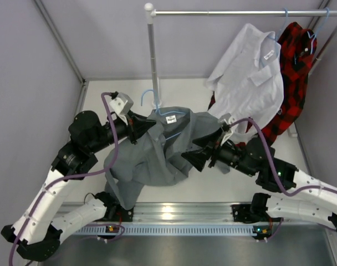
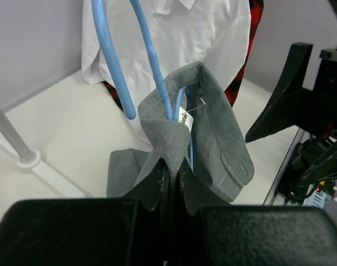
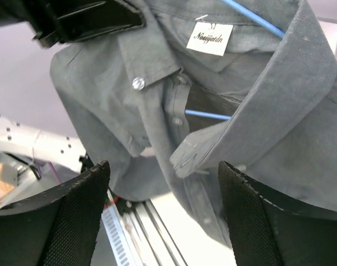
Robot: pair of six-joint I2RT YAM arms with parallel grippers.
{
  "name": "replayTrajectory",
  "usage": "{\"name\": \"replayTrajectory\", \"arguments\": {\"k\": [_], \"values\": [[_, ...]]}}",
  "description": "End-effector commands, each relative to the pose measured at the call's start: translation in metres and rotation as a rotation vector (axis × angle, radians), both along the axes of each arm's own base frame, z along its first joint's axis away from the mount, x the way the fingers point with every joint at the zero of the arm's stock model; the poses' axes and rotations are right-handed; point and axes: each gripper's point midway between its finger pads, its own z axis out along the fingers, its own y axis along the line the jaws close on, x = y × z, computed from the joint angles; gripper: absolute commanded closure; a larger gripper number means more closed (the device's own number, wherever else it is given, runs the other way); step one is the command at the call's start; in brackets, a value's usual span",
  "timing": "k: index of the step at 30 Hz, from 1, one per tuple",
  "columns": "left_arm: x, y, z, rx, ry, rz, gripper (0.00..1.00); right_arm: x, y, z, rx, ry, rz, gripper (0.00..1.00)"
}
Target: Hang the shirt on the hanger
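Left tool [image 2: 169, 183] pinched grey shirt [image 1: 157, 155] at collar, lifting it off tabletop [image 1: 224, 183] so light-blue wire hanger [image 2: 152, 52] sat inside neck. Right tool [image 3: 164, 205] spread, empty, facing placket, likely ready to seat shoulder.

Top cam: above/behind arm bases [image 1: 118, 213] at near desk [image 1: 224, 185] edge, wide, looking down. Wrist cams v. close to grey soft-cloth collared shirt [image 2: 213, 138] mid-desk; left faces far-right corner, right faces left edge. All three share it.

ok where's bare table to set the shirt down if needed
Bare table back-left, between the pole and left wall, and front-centre right of the grey shirt. Crowded mid-table, and back-right under the white shirt.
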Motion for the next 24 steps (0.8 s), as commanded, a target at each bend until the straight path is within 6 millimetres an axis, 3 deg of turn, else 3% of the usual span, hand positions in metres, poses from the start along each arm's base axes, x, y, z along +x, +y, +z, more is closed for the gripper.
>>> {"name": "replayTrajectory", "arguments": {"k": [1,3,5,6,8,9,10,11,12,13,14,16,24], "values": [[0.001,-0.009,0.009,-0.012,-0.049,-0.046,1.0,-0.015,-0.035,0.006,-0.025,-0.065,0.01,0.23],[-0.005,-0.023,-0.001,0.011,-0.026,-0.144,1.0,-0.013,-0.052,0.012,-0.038,-0.092,-0.032,0.21],[-0.012,-0.033,-0.009,0.025,-0.009,-0.232,1.0,-0.014,-0.063,0.03,-0.031,-0.171,-0.036,0.19],[-0.023,-0.04,-0.012,0.028,0.0,-0.315,1.0,-0.015,-0.065,0.031,-0.056,-0.19,-0.03,0.18],[-0.022,-0.048,-0.019,0.033,0.025,-0.359,1.0,-0.002,-0.058,0.024,-0.166,-0.197,-0.045,0.17],[-0.023,-0.05,-0.02,0.031,0.032,-0.378,1.0,0.003,-0.062,0.032,-0.22,-0.181,-0.059,0.17],[-0.02,-0.053,-0.023,0.034,0.044,-0.383,1.0,0.023,-0.053,0.02,-0.306,-0.152,-0.082,0.18],[-0.021,-0.054,-0.022,0.03,0.041,-0.39,1.0,0.029,-0.049,0.02,-0.325,-0.144,-0.063,0.19],[-0.022,-0.055,-0.023,0.029,0.042,-0.406,1.0,0.019,-0.03,0.025,-0.311,-0.138,0.078,0.21],[-0.027,-0.057,-0.022,0.025,0.038,-0.439,1.0,0.029,-0.03,0.03,-0.305,-0.144,0.095,0.22],[-0.029,-0.058,-0.019,0.02,0.027,-0.455,1.0,0.019,-0.022,0.032,-0.291,-0.15,0.193,0.23],[-0.037,-0.059,-0.017,0.013,0.019,-0.494,1.0,0.019,-0.013,0.048,-0.276,-0.196,0.259,0.24],[-0.047,-0.058,-0.026,0.022,0.02,-0.547,1.0,0.029,0.014,0.06,-0.25,-0.224,0.331,0.36]]}}
